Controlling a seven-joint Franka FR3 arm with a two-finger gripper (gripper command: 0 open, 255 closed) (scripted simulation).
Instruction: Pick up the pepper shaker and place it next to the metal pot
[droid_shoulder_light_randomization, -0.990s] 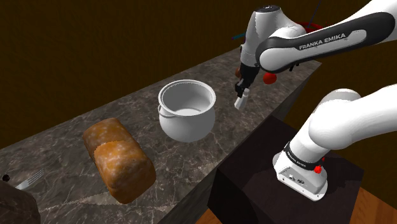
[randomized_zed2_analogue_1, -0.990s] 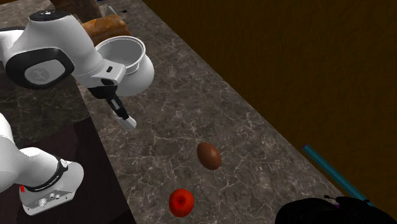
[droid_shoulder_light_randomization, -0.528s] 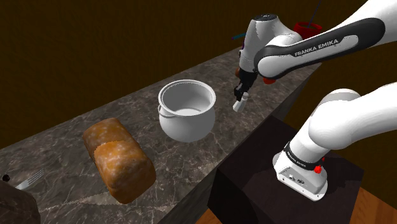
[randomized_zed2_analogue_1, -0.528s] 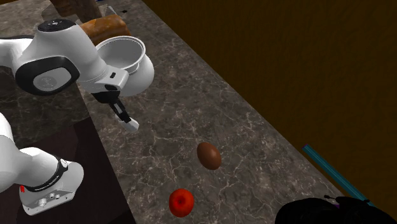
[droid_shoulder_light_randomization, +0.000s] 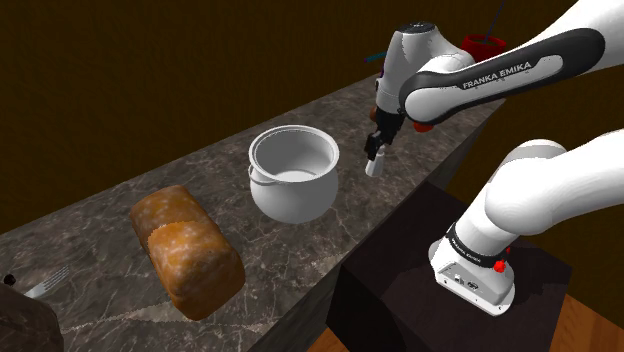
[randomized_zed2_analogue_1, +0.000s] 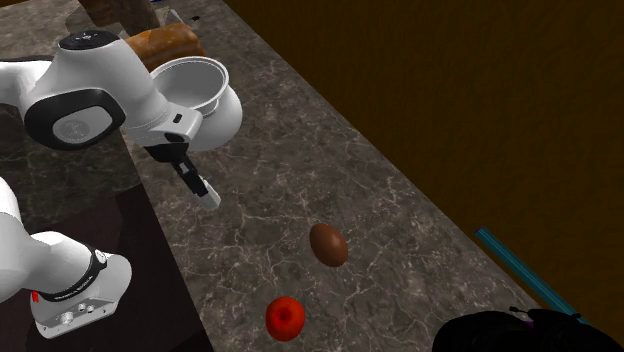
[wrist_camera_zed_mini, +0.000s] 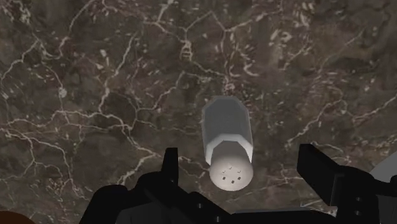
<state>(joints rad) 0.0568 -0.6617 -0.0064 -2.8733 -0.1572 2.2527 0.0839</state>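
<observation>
The pepper shaker (wrist_camera_zed_mini: 228, 143), a small pale grey faceted bottle with a holed top, stands on the dark marble counter (wrist_camera_zed_mini: 95, 83). It sits between my fingers (wrist_camera_zed_mini: 169, 167), which stand wide apart and do not touch it. My gripper (wrist_camera_zed_mini: 240, 159) is open just above it. In the shoulder view the shaker (droid_shoulder_light_randomization: 375, 166) sits under the gripper (droid_shoulder_light_randomization: 379, 148), a short way to the right of the metal pot (droid_shoulder_light_randomization: 293, 172). The second exterior view has the shaker (randomized_zed2_analogue_1: 211, 197) below the gripper (randomized_zed2_analogue_1: 195, 180), near the counter's edge, with the pot (randomized_zed2_analogue_1: 190, 82) behind.
A bread loaf (droid_shoulder_light_randomization: 187, 250) lies left of the pot and a fork (droid_shoulder_light_randomization: 40, 285) lies at the far left. A red tomato (randomized_zed2_analogue_1: 285, 317) and a brown egg-shaped thing (randomized_zed2_analogue_1: 328, 244) lie further along the counter. The counter's edge (droid_shoulder_light_randomization: 400, 205) runs close to the shaker.
My fingers have opened and let go of the shaker. The hand had first carried it slightly down and towards the pot; now it rests on the counter.
</observation>
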